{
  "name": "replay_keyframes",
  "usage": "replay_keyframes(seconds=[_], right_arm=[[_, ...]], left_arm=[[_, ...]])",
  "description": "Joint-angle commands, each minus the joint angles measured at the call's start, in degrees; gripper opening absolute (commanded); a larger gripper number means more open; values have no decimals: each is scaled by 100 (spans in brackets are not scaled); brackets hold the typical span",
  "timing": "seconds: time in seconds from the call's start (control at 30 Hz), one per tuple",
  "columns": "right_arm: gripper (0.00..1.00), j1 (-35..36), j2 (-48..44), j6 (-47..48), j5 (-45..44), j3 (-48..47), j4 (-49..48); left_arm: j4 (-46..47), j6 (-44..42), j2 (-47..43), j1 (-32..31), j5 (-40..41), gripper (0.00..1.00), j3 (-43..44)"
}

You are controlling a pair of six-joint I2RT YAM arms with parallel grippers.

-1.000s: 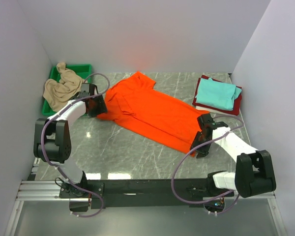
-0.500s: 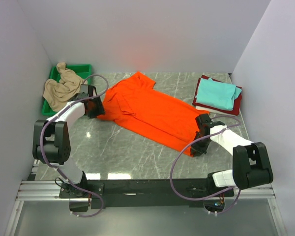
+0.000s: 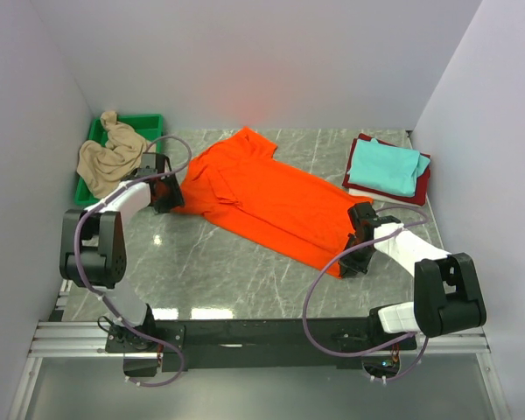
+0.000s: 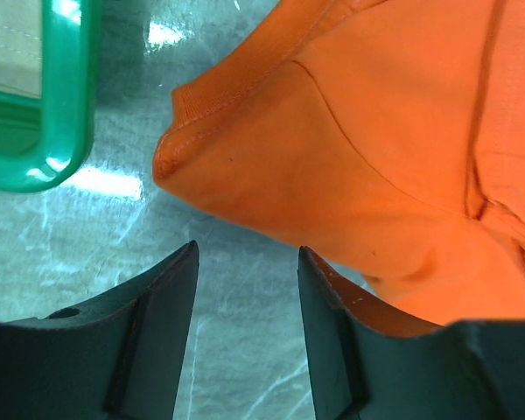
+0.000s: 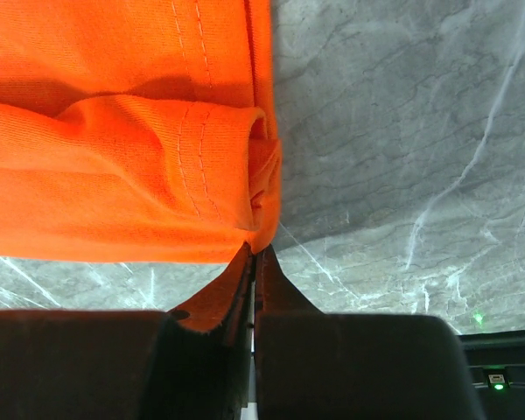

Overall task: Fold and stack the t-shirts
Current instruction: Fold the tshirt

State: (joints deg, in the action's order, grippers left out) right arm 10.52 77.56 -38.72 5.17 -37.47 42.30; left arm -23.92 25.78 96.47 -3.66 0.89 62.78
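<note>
— What has shifted in the last second?
— The left end effector (image 4: 247, 262) has edged lower, off the orange shirt (image 3: 262, 197). The right arm (image 3: 411, 249) has tucked its elbow in.
— And the left fingers?
— Apart and holding nothing, with the sleeve just ahead. The green tray (image 3: 89, 140) at 10 o'clock holds a crumpled beige shirt (image 3: 109, 157).
— Where is the orange shirt?
— Spread mid-surface (image 3: 210, 271), running from 11 to 5 o'clock.
— Right end effector (image 5: 255, 254)?
— Pinched tight on the hem corner at 5 o'clock. At 2 o'clock, a folded teal shirt (image 3: 385, 166) lies on a dark red shirt (image 3: 423, 185).
</note>
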Motion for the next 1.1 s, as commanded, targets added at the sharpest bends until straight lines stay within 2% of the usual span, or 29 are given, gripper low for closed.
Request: replay_keyframes(seconds=[0.0, 0.3, 0.6, 0.9, 1.07], right_arm=[[0, 29, 49, 14, -297, 47, -3], [0, 29, 49, 5, -280, 65, -12], [0, 29, 49, 31, -280, 65, -20], [0, 37, 5, 57, -315, 82, 32], [0, 29, -109, 93, -333, 65, 199]], left_arm=[[186, 32, 197, 23, 8, 54, 58], [326, 111, 496, 23, 157, 54, 120], [537, 217, 663, 15, 307, 45, 164], [599, 278, 918, 15, 456, 32, 252], [476, 252, 1058, 15, 588, 14, 348]])
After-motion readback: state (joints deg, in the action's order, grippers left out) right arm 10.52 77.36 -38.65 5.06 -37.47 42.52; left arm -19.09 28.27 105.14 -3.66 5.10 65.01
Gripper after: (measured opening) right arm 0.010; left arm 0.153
